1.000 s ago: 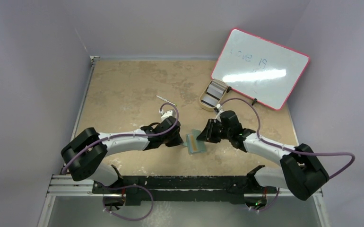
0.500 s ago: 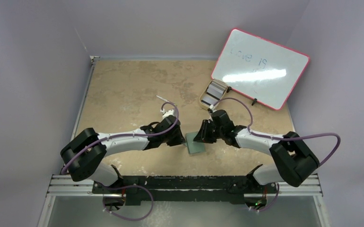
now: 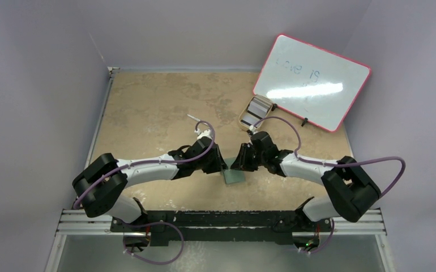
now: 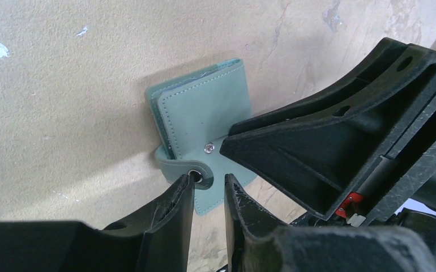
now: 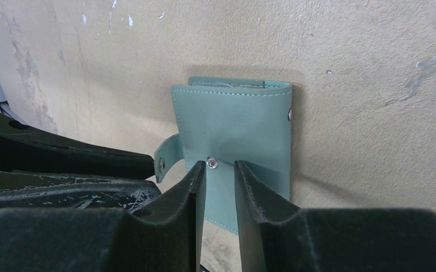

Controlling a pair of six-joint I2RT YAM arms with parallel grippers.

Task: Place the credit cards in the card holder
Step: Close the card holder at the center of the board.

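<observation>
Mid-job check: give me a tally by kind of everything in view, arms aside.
card holder: 1
stack of credit cards: 1 (too small to count the cards in it)
beige tray: 1
whiteboard: 1
white pen: 1
Total: 5, counting the stack as one

A robotics lab bench is indicated by plain grey enclosure walls [image 3: 34, 85], a mottled beige tabletop [image 3: 159, 102] and a silver aluminium mounting rail [image 3: 91, 218].
</observation>
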